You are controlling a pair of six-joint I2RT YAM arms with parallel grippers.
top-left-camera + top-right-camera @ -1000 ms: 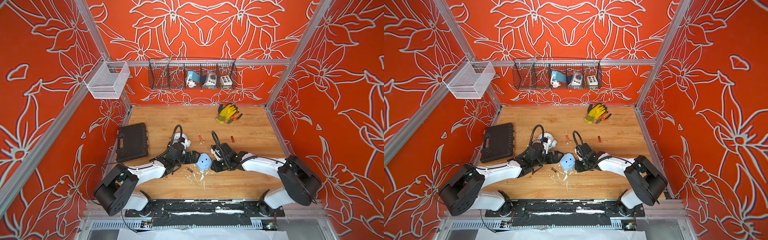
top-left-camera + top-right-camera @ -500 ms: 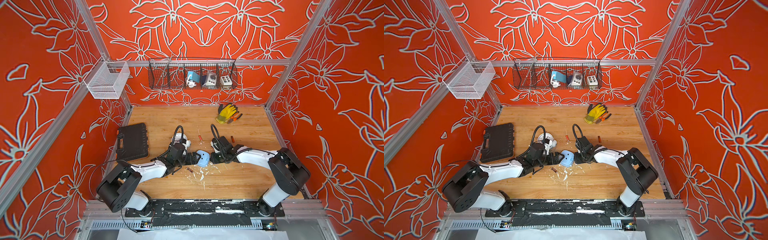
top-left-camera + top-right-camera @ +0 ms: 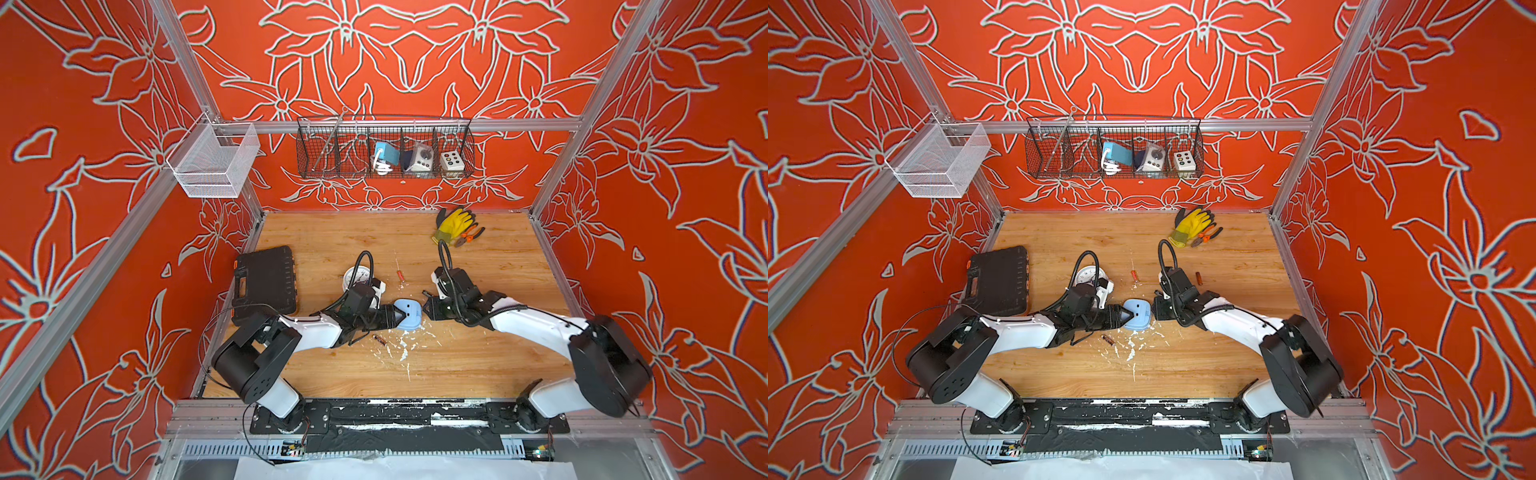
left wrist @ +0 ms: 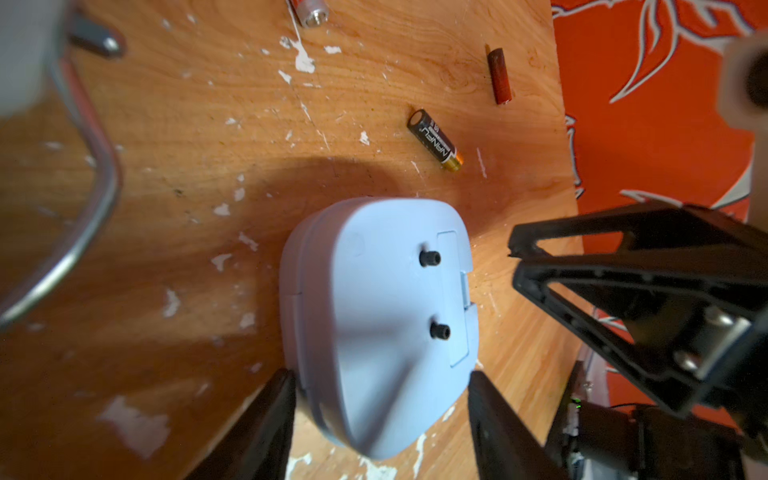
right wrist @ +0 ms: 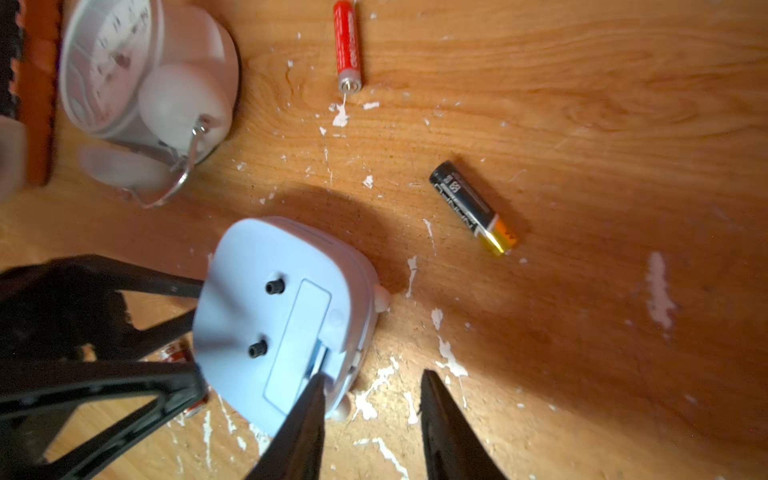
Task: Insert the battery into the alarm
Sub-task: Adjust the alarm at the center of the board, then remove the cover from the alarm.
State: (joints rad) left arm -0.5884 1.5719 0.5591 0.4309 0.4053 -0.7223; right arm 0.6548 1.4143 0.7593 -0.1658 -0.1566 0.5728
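- The alarm (image 3: 407, 314), pale blue, lies near the middle of the wooden table (image 3: 457, 365). Its back faces up, showing two black knobs and the battery cover.
- The battery (image 5: 473, 206), black with a gold end, lies loose on the table just off the alarm's far right side. It is near the right gripper, and neither gripper touches it.
- The left gripper (image 4: 380, 374) has its jaws set against the alarm's two sides at its left end, clamped on it.
- The right gripper (image 5: 372, 378) is just right of the alarm, not touching it. Its jaws stand apart with bare table between them, and both fingertips are short of the alarm.
- Both arms reach low over the table from the near corners, forearms angled inward. The grippers face each other with the alarm between them.
- A red battery (image 3: 400, 275) and a white clock (image 3: 355, 276) lie just beyond the alarm.
- A black case (image 3: 264, 280) sits at the left edge of the table.
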